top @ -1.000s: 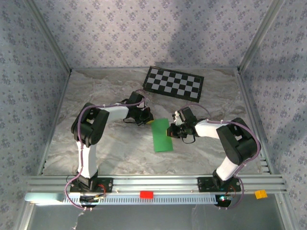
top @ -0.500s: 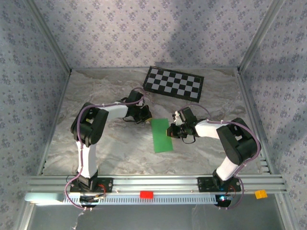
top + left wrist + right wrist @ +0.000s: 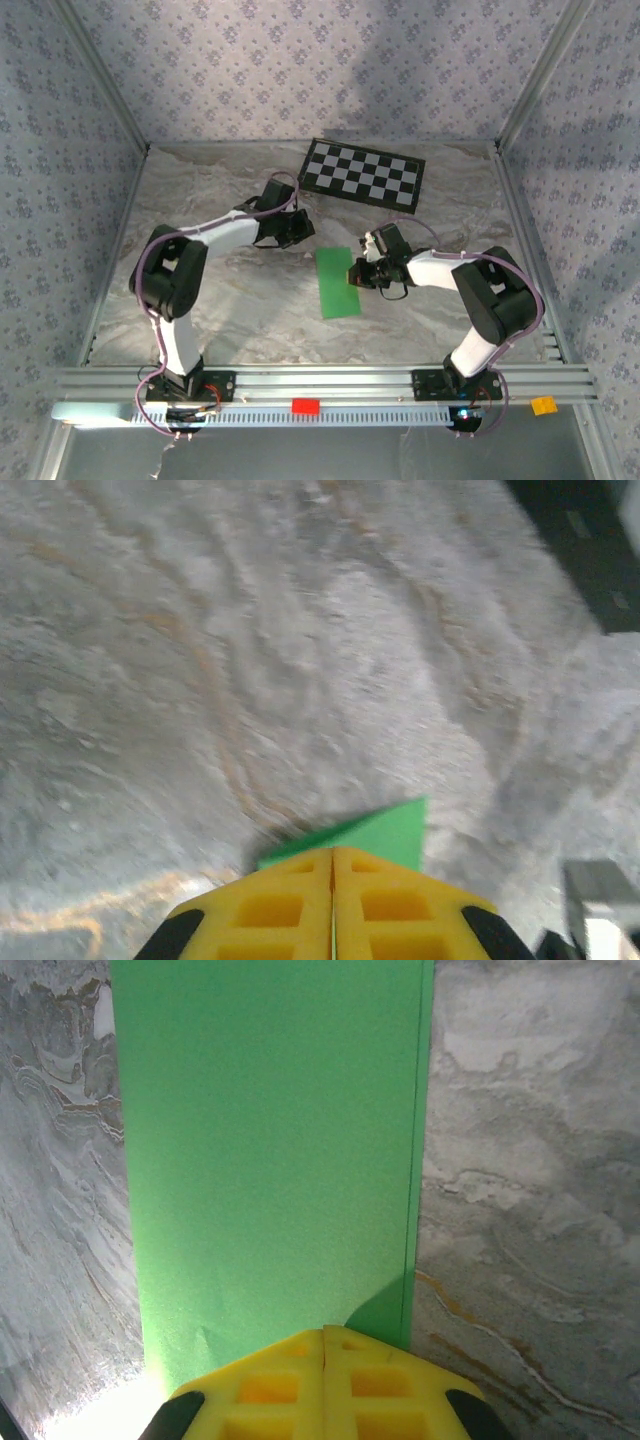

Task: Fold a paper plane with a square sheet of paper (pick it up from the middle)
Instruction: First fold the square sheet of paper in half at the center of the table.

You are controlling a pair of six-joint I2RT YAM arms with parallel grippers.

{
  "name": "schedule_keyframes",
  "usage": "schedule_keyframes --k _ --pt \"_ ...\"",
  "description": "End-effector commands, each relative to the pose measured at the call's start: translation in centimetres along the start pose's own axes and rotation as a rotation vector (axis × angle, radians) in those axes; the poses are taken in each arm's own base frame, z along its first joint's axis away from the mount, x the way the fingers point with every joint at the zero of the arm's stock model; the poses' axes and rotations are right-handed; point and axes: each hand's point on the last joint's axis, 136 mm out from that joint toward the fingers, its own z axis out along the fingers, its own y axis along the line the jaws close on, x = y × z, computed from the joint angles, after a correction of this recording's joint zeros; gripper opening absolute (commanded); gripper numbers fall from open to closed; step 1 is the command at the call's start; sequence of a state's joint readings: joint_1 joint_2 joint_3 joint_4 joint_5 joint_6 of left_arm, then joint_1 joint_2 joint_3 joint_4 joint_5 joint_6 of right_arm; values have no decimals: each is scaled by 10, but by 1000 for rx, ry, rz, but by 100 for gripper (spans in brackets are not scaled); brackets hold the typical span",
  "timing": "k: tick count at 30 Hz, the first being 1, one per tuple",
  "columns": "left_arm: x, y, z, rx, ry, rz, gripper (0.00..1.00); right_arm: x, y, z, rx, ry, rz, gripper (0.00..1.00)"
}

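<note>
The square sheet of paper point(image 3: 336, 285), bright green, lies on the marble table folded into a long rectangle. Its doubled edge point(image 3: 415, 1160) runs down the right in the right wrist view. My right gripper point(image 3: 357, 273) is shut, and its yellow fingertips point(image 3: 323, 1332) sit over the paper's right side, the sheet flat beneath them. My left gripper point(image 3: 300, 233) is shut, a little up and left of the paper's far left corner. That corner point(image 3: 385, 830) shows just beyond the shut gripper's tip point(image 3: 332, 852). The paper plane is not yet made.
A black-and-white checkerboard point(image 3: 363, 173) lies at the back of the table. A red block point(image 3: 305, 406) and an orange block point(image 3: 543, 405) sit on the front rail. Patterned walls close in the left, back and right.
The left arm has stretched out, and its gripper has drawn back up and left from the paper's far left corner. The paper and the right gripper have stayed put.
</note>
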State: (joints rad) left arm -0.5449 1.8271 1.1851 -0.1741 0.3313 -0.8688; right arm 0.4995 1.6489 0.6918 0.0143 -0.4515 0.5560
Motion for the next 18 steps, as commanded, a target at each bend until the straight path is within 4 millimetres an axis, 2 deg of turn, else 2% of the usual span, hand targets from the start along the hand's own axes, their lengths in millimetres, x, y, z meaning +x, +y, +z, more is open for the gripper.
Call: schedule_keyframes --k 1,5,7,12,18 --pt "26 -14 -12 52 37 59 9 70 -77 -3 298 202 129 0" --pt "62 -23 -9 131 111 87 8 70 -77 -3 301 203 128 0" --pt "73 -26 -6 156 126 96 8 70 -78 -2 301 204 128 0" --pt "76 -17 9 147 118 92 8 71 -77 -1 298 209 126 0" --pt "75 10 29 73 129 75 8 72 -77 0 297 213 126 0"
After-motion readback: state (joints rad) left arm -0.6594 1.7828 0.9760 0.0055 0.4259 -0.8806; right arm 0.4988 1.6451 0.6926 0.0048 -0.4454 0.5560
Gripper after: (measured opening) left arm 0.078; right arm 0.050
